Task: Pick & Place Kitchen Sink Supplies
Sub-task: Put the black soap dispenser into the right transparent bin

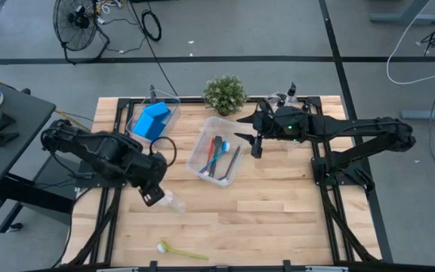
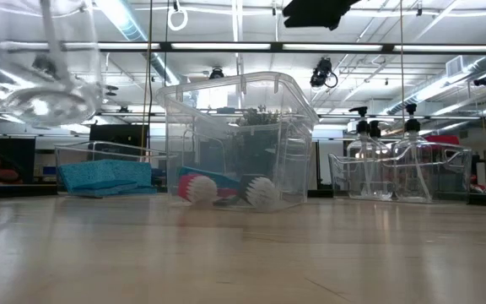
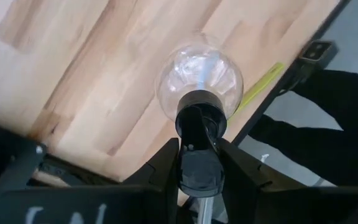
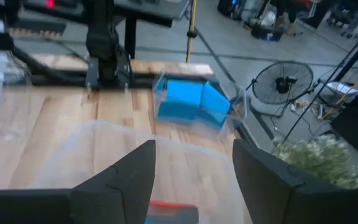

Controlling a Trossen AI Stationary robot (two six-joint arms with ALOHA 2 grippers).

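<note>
My left gripper [image 1: 154, 198] is over the table's left middle, shut on a small clear bottle [image 1: 174, 202] with a black pump top. In the low view the bottle [image 2: 45, 80] hangs high above the tabletop. My right gripper [image 1: 256, 145] is open above the right edge of the middle clear bin [image 1: 216, 157], which holds red, blue and grey brushes [image 1: 219, 155]. Blue sponges [image 1: 152, 121] lie in the far-left bin. More pump bottles [image 2: 386, 152] stand in the far-right bin. A yellow-green brush [image 1: 181, 251] lies flat near the table's near edge. My left gripper pinches the bottle's black pump top [image 3: 197, 163] between its two fingers [image 3: 161, 174], coming from above and pointing down. The clear round body [image 3: 197, 78] hangs below the fingers, lifted clear of the table.
A small green potted plant [image 1: 225, 94] stands at the far edge between the bins. Bare wood lies across the table's near half, right of the yellow-green brush. A fan [image 1: 78, 23] and cables sit on the floor beyond the table.
</note>
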